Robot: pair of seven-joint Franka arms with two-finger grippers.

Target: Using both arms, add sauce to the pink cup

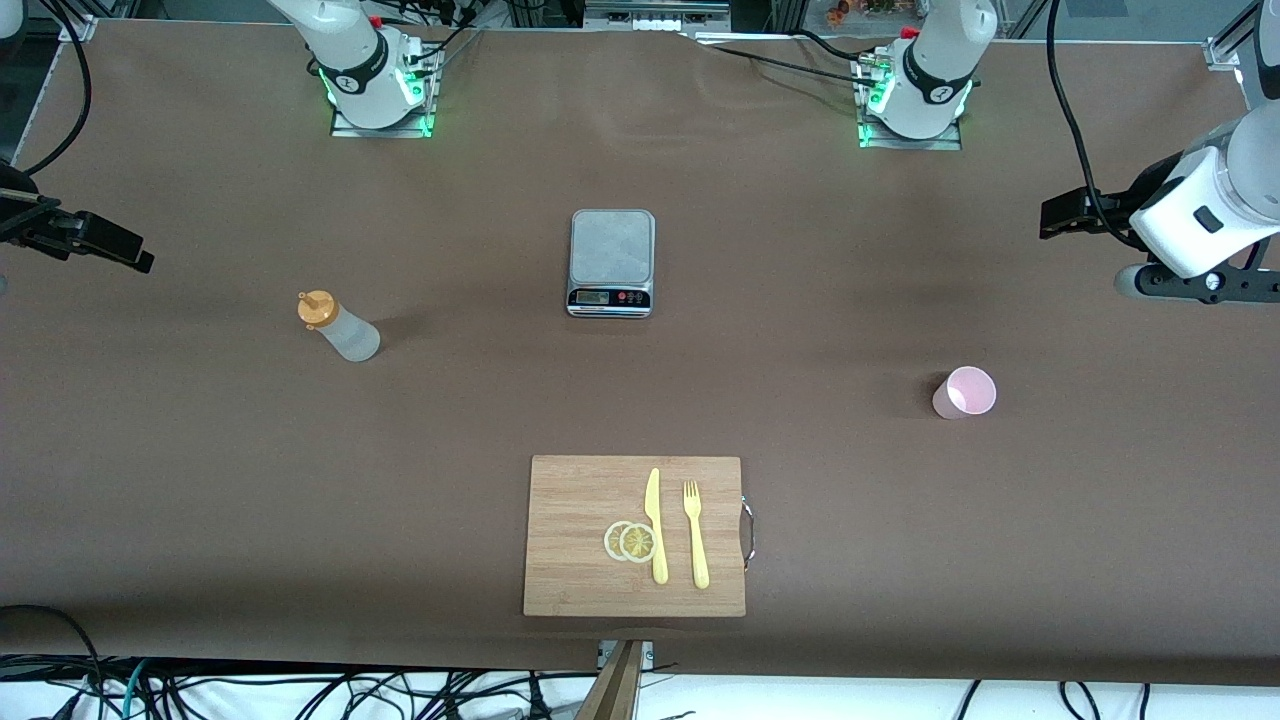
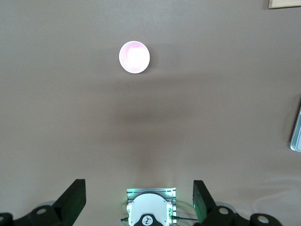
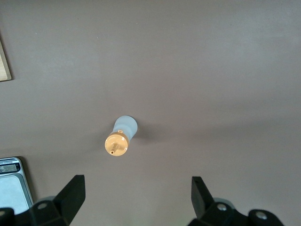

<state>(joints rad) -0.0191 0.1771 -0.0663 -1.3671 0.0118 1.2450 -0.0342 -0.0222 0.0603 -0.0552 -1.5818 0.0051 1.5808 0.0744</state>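
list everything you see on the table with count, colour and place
sauce bottle: 1, frosted white with orange cap, upright toward the right arm's end
pink cup: 1, pale pink, upright toward the left arm's end
kitchen scale: 1, silver, mid-table
cutting board: 1, wooden, nearer the front camera than the scale
lemon slices: 2, yellow, on board
knife: 1, yellow, on board
fork: 1, yellow, on board
left claw: open, above table
right claw: open, above table

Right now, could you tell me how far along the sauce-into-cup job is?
Nothing looks done yet. The sauce bottle stands capped and untouched toward the right arm's end; the pink cup stands upright toward the left arm's end, with no sauce visible inside. In hand: nothing; the left gripper and right gripper hang open above the table. Left: gripping bottle and cup, bringing them together, squeezing.
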